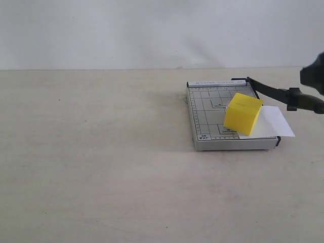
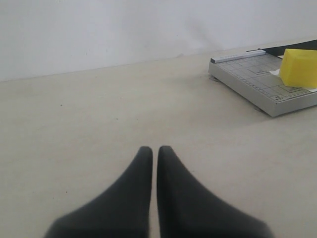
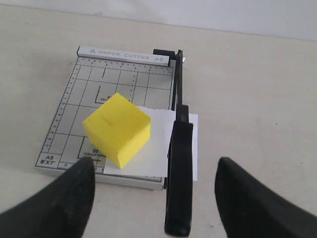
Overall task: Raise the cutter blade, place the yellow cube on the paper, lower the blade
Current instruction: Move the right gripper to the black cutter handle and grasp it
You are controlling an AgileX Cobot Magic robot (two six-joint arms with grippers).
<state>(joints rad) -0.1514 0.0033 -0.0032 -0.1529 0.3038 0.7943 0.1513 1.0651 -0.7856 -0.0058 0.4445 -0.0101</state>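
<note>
The grey paper trimmer (image 1: 205, 114) lies on the table, right of the middle. The yellow cube (image 1: 243, 112) rests partly on its board and partly on the white paper (image 1: 274, 123), which sticks out past the cutting edge. The cutter blade (image 1: 271, 91) slants up from its hinge, its thick black handle (image 3: 179, 173) lifted off the board. My right gripper (image 3: 155, 167) is open, its fingers standing on either side of the handle without touching it. My left gripper (image 2: 154, 148) is shut on nothing, low over bare table left of the trimmer (image 2: 257, 82); the cube (image 2: 299, 67) shows far off.
The trimmer stands on a beige tabletop (image 1: 101, 152), and a pale wall (image 1: 152, 30) rises behind the table's far edge. Part of the right arm (image 1: 314, 75) shows dark at the right edge of the exterior view.
</note>
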